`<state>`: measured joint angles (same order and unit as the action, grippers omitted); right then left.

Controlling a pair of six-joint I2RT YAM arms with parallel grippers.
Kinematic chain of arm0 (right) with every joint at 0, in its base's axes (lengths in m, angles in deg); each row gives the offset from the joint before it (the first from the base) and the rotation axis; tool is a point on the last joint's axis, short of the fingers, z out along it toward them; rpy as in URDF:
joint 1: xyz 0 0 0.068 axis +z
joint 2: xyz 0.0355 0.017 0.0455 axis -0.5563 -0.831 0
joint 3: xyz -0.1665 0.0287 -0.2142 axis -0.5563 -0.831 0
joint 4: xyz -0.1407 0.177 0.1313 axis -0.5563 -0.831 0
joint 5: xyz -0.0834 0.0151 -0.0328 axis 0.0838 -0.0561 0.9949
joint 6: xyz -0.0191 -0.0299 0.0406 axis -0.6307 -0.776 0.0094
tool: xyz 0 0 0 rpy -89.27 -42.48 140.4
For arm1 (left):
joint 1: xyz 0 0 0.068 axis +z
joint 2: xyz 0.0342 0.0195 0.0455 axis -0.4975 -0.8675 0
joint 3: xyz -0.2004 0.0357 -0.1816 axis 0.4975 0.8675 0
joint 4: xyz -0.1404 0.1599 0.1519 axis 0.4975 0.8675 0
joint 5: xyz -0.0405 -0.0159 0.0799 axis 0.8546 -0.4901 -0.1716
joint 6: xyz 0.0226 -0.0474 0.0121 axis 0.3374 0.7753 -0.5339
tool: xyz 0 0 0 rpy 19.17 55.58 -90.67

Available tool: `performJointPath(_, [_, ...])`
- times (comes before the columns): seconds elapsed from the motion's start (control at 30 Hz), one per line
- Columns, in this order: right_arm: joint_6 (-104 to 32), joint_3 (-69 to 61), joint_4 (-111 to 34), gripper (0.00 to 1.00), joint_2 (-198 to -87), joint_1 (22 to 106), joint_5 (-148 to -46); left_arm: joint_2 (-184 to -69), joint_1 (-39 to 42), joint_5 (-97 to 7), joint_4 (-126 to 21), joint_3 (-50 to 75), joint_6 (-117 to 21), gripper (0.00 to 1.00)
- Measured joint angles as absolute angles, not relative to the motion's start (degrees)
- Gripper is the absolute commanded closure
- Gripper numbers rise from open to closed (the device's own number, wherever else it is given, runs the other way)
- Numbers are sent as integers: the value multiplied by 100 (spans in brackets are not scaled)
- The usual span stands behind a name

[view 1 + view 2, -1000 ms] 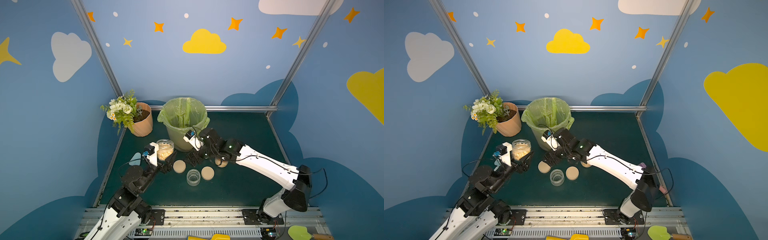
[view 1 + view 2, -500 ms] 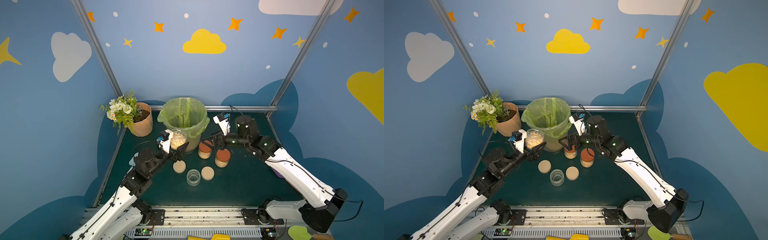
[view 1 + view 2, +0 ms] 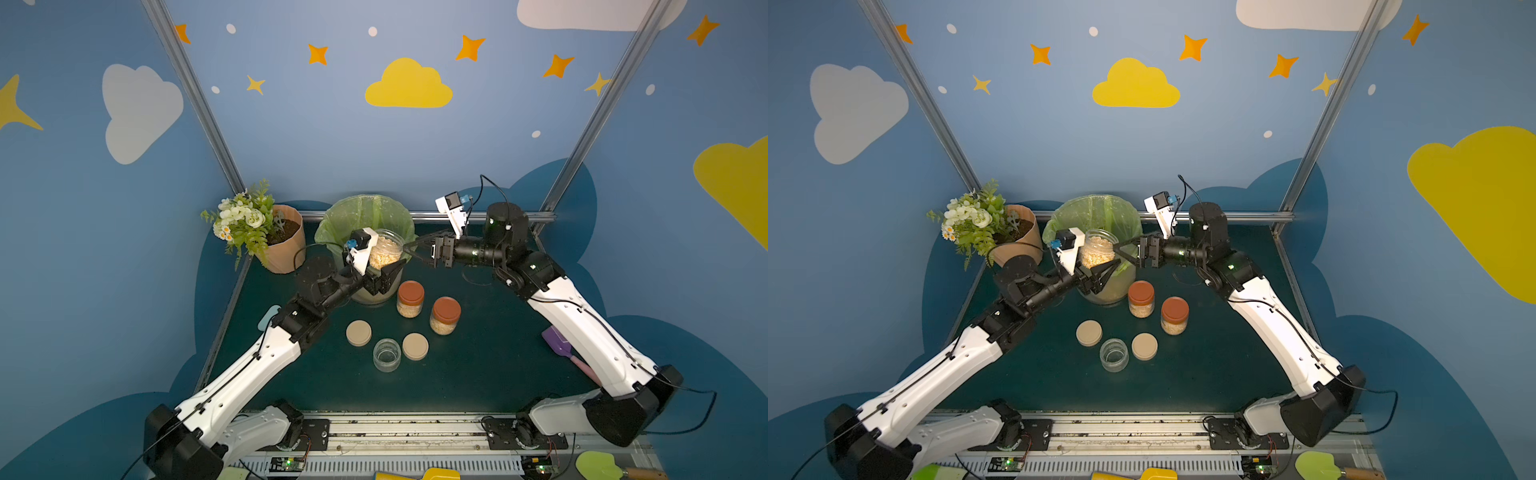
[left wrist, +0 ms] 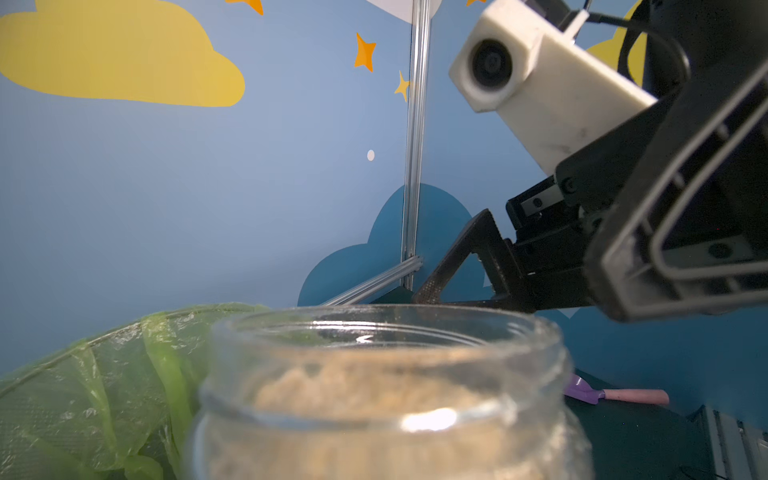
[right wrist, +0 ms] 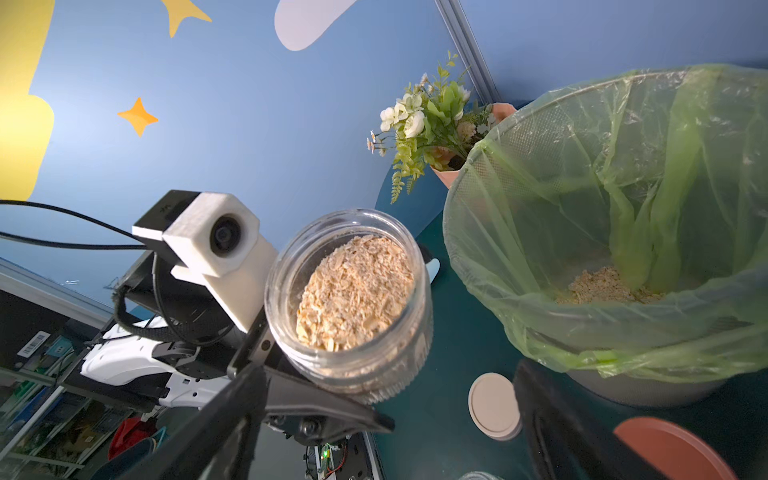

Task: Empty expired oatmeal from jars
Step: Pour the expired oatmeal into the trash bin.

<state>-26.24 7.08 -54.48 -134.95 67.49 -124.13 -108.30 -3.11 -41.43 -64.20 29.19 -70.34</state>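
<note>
Step in hand: tipping the open jar (image 3: pixel 384 251) into the bin (image 3: pixel 332 216). Gripped low on the glass by the left pincer (image 3: pixel 384 274), jaws closed firmly on it. Lifted clear of the tabletop (image 3: pixel 478 374), roughly upright, at the near rim of the bin. Filled well past halfway with oatmeal (image 5: pixel 353 291). Spread wide and holding nothing: right pincer (image 3: pixel 415 251), pointing at the jar from the right, just beside it.

To do it well:
- Carry the mouth further over the green bag (image 5: pixel 623 166) before rolling the wrist. Looks just short of the rim, hard to be sure from above.
- Roll slowly and keep the mouth low inside the bag so nothing lands on the tabletop.
- Keep the grip tight, since smooth glass will likely want to slip once inverted.
- Keep the right pincer off the jar, or use it only to steady the base.
- Avoid snagging the bag.

Not yet done: two orange-lid jars (image 3: pixel 410 298) (image 3: pixel 445 314), closed and full, near-right of the bin. Already emptied: empty jar (image 3: pixel 387 354), standing between two beige lids (image 3: pixel 358 332) (image 3: pixel 415 345) at near middle.

Versus a second ago:
- Raised the open jar from low at the left of the tabletop up to the bin.
- Swung the right arm (image 3: pixel 582 324) off the lids and back toward the far right, uncovering the orange-lid jars.
- Spread the right pincer wider.
</note>
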Motion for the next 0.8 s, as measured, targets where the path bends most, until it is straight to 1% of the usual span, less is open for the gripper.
performJointPath(0.3, [-2523,1082,-5335,7,-13986,6688,-12627,-11825,-311,-3770,-6643,2152,-7117,96])
performJointPath(0.57, [-2527,1388,-5332,8,-14325,6618,-12636,-12264,-309,-3479,-6735,1754,-7128,97])
performJointPath(0.8, [-2519,1504,-5276,10,-14563,6598,-12673,-12428,-303,-3319,-6737,1695,-7189,97])
